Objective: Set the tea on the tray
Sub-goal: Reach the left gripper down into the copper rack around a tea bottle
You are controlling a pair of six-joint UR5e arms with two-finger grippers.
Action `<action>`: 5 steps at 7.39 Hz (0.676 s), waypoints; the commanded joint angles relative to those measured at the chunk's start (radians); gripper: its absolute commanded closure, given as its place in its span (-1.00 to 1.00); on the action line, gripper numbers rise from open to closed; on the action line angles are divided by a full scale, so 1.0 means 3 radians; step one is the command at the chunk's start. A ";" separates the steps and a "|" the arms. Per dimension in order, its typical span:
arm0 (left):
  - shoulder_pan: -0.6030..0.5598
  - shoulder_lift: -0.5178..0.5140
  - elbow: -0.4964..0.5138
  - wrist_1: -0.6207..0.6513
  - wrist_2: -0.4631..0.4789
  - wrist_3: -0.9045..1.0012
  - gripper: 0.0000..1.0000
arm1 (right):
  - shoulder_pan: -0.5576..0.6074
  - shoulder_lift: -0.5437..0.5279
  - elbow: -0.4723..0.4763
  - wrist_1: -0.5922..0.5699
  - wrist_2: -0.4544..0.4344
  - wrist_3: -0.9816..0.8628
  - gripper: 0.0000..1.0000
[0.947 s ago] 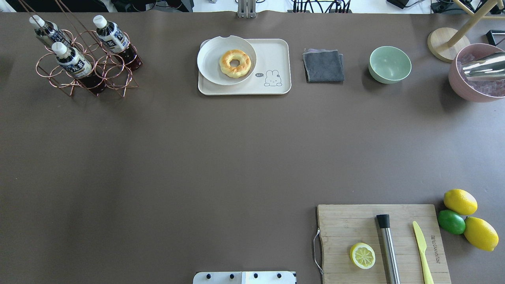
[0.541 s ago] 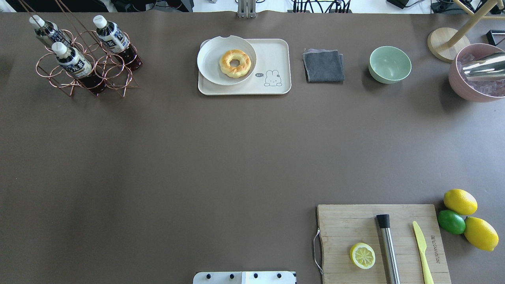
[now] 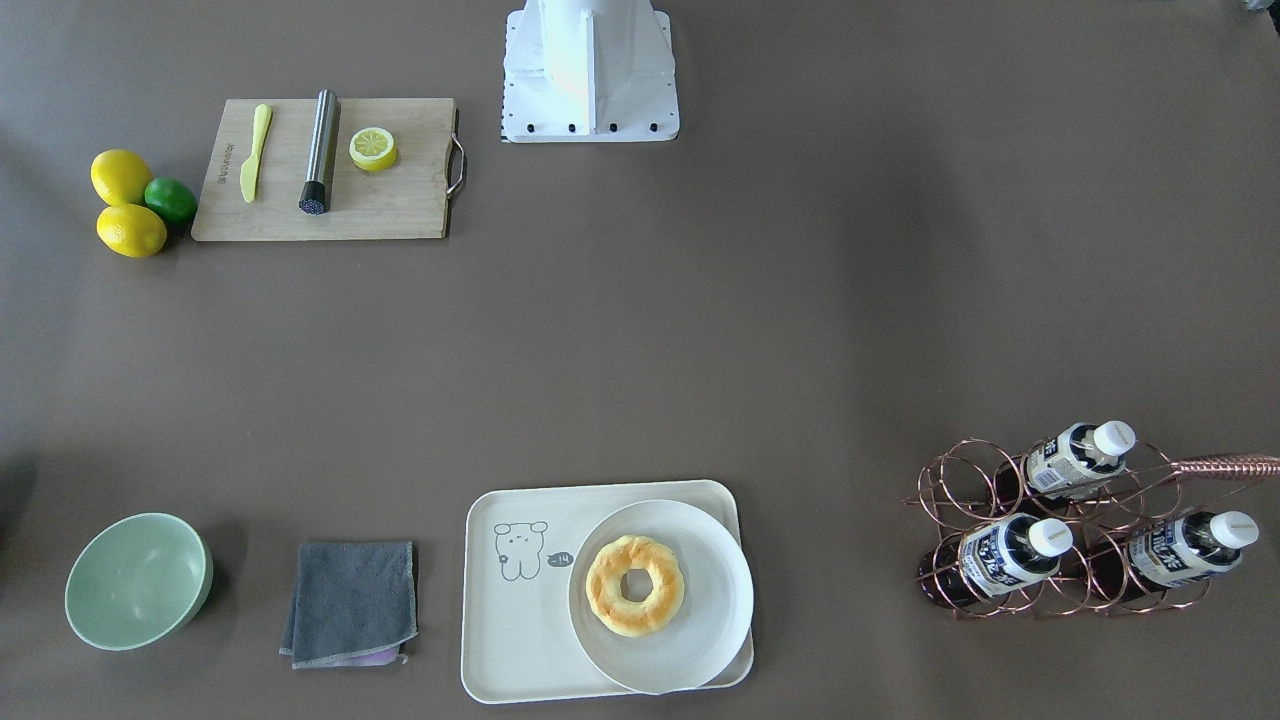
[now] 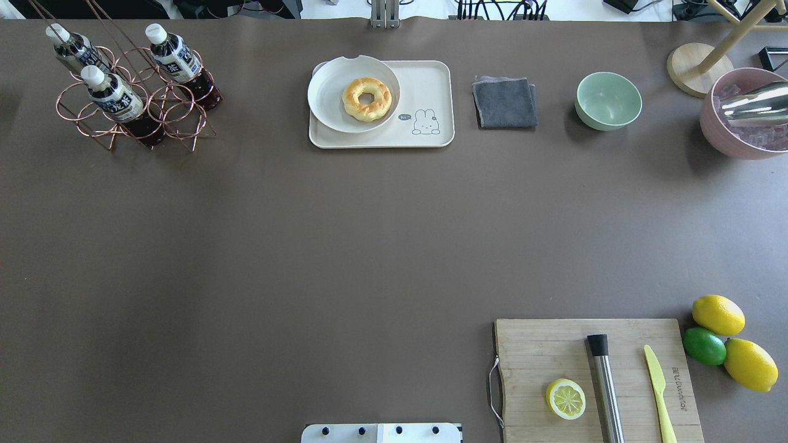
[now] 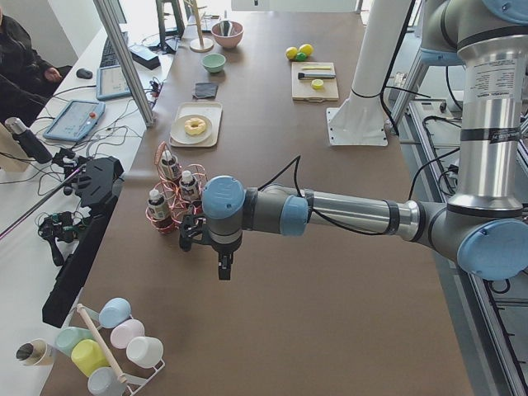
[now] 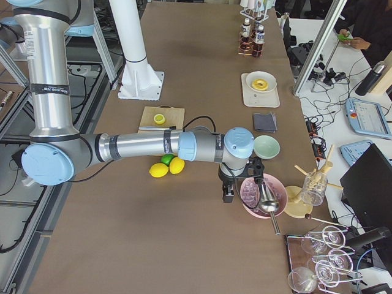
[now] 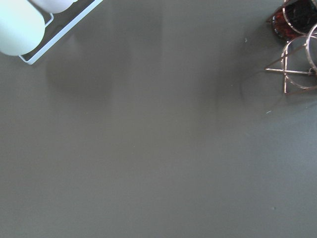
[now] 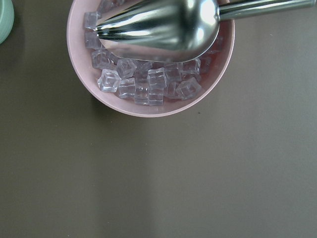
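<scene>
Three tea bottles (image 4: 174, 56) (image 4: 112, 95) (image 4: 74, 49) with white caps and dark drink lean in a copper wire rack (image 4: 178, 123) at the table's far left corner. The cream tray (image 4: 425, 80) with a grey drawn animal lies at the far middle; its left half carries a round plate. In the exterior left view my left gripper (image 5: 224, 268) hangs over bare table just beside the rack (image 5: 169, 194); whether it is open or shut I cannot tell. In the exterior right view my right gripper (image 6: 228, 195) hangs beside a pink ice bowl (image 6: 260, 191); its state I cannot tell.
A white plate (image 4: 326, 92) holding a doughnut (image 4: 367, 98) sits on the tray. A grey cloth (image 4: 505, 103) and green bowl (image 4: 608, 100) lie to its right. The cutting board (image 4: 542, 351) with lemon half, muddler and knife, plus lemons (image 4: 718, 314), are near right.
</scene>
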 commanded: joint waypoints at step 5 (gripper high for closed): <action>0.0322 -0.0932 -0.0405 -0.0492 -0.0185 -0.0732 -0.96 | 0.0000 -0.0091 0.0016 0.0018 0.0040 0.0002 -1.00</action>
